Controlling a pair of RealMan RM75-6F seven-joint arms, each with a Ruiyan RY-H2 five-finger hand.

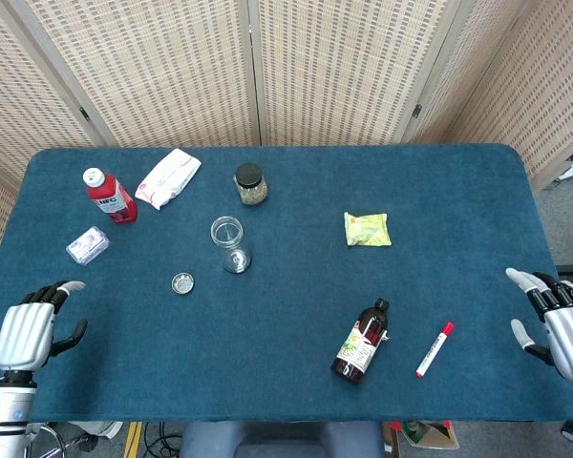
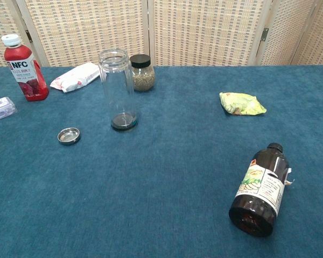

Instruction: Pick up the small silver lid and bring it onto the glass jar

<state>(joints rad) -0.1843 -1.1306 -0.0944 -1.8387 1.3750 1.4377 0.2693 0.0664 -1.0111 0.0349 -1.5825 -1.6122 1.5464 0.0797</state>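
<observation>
Nearest camera: dark brown bottle (image 2: 258, 192) on its side on blue table (image 2: 161, 215). Small silver lid (image 2: 69, 135) flat on cloth, just left of upright, uncapped glass jar (image 2: 118, 88) — apart, not touching. Left hand (image 1: 31, 329) and right hand (image 1: 559, 320) at table's near corners — fingers spread, holding nothing.

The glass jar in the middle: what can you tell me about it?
The glass jar is tall, clear and cylindrical, with a threaded open mouth and a dark-looking base. It stands upright and empty on the blue table. Its lid lies apart to its left. Nothing touches it; both hands are far off.
</observation>
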